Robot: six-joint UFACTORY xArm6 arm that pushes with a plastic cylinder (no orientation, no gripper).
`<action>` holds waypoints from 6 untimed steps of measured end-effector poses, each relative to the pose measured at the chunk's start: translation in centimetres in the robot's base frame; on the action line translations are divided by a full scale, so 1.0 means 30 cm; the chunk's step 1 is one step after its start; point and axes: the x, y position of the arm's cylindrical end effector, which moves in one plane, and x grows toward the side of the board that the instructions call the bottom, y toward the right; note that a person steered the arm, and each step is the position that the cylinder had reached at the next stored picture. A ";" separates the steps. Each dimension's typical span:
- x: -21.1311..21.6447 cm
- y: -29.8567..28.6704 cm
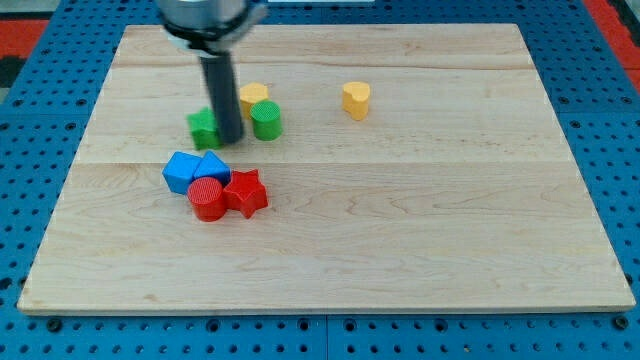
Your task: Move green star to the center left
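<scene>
Since we carry no jaws at all, only a straight dark rod that holds nothing, we can only shove, so the line of our push decides everything. The green star [203, 126] lies in the far-left part of the wooden board [400, 250], and my tip [229, 140] stands against its right side, touching it or very nearly so; the rod hides the star's right edge, so we cannot tell which. We judge that the star is already close to its goal and needs only a short slide leftward and a little nearer to us to reach the centre left. To do this well we keep the tip behind the star's middle, on its far-right side, because a star's points let it spin off an off-centre push. We go fairly fast and steer clear of the cluster just nearer: two blue blocks [194, 169], a red cylinder [206, 199] and a red star [246, 193], all touching one another. The green cylinder [266, 120] sits just right of the rod and a yellow block [253, 97] just beyond it; pushing left takes us away from both. A yellow heart [355, 100] lies well apart to the right. As for our pose, the rod hangs upright from the arm's dark body at the far edge, tip down on the board.
</scene>
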 end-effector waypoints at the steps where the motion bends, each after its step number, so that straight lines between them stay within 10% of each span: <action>1: -0.003 -0.120; 6: -0.086 -0.431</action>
